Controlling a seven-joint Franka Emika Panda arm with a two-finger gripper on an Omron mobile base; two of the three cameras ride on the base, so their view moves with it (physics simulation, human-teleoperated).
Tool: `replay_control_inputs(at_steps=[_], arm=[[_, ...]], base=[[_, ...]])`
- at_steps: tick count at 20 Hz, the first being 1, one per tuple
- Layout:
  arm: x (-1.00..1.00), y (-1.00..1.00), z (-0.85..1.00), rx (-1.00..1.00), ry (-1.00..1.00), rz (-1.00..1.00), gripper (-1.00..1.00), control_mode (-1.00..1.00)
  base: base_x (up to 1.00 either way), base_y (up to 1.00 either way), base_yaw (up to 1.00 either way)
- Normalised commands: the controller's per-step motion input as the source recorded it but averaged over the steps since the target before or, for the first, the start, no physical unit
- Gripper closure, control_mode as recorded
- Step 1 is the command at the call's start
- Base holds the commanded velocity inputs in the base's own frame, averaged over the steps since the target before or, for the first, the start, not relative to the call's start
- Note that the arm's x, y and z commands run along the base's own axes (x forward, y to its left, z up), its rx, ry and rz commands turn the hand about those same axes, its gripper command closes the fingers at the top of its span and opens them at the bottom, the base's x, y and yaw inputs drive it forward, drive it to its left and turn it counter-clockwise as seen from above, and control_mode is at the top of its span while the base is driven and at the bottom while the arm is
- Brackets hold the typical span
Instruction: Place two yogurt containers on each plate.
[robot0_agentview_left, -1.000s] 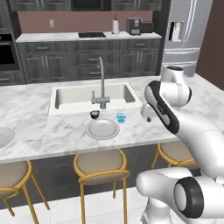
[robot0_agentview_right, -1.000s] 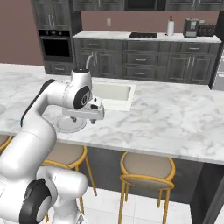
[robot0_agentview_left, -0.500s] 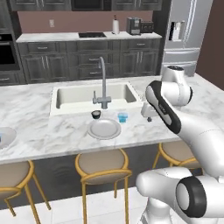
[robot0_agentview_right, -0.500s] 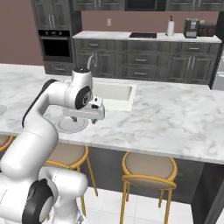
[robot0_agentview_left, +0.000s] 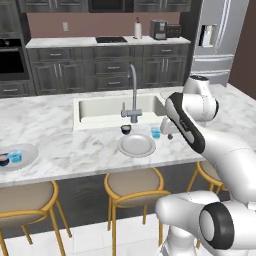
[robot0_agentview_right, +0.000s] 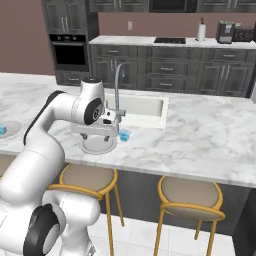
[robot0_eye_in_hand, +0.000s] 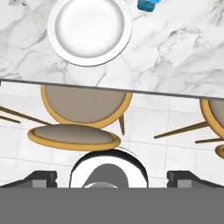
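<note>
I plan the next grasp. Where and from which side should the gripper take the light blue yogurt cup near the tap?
Probably from above, closing on the side walls of the blue cup. It stands upright on the counter, apart from the empty plate and the dark cup, so both sides look free.

Bright, even rendered light; soft, slightly blurry.

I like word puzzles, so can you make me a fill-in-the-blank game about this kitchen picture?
1. The plate in front of the sink has ____ cups on it.
2. The cup standing on the counter to the right of that plate is light ____.
3. The far plate at the left edge holds ____ cups.
4. The robot's hand has its fingers wide ____.

Missing words: no; blue; two; open
</note>
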Motion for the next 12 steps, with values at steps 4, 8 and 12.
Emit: replay_control_inputs(at_steps=[4, 8, 12], arm=[[0.00, 0.00, 0.00, 0.00, 0.00, 0.00, -1.00, 1.00], [0.00, 0.00, 0.00, 0.00, 0.00, 0.00, -1.00, 1.00], [0.00, 0.00, 0.00, 0.00, 0.00, 0.00, -1.00, 1.00]], base=[[0.06, 0.29, 0.00], [0.08, 0.53, 0.00], [0.06, 0.38, 0.00]])
